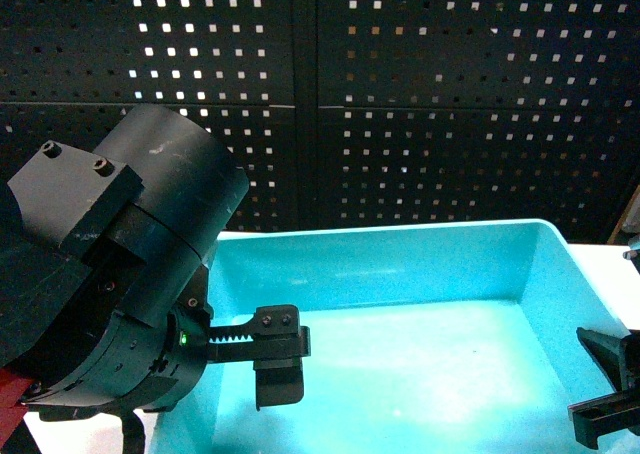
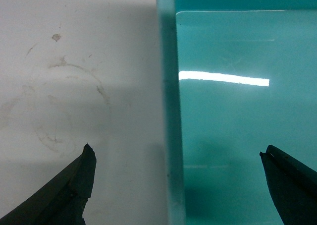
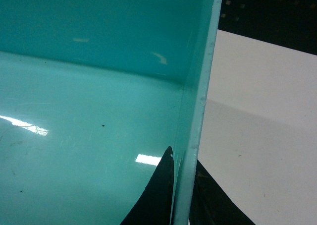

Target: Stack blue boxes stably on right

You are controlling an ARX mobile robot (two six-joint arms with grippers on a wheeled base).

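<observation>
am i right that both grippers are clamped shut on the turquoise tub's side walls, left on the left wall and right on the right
Not quite. Only the right gripper is pinched on the turquoise tub, at its right wall. The left wrist view shows the left gripper wide open, its fingers straddling the left wall without touching it.

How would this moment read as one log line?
left hand: open, straddling left wall | right hand: closed on right wall | light turquoise plastic tub: on white table
</observation>
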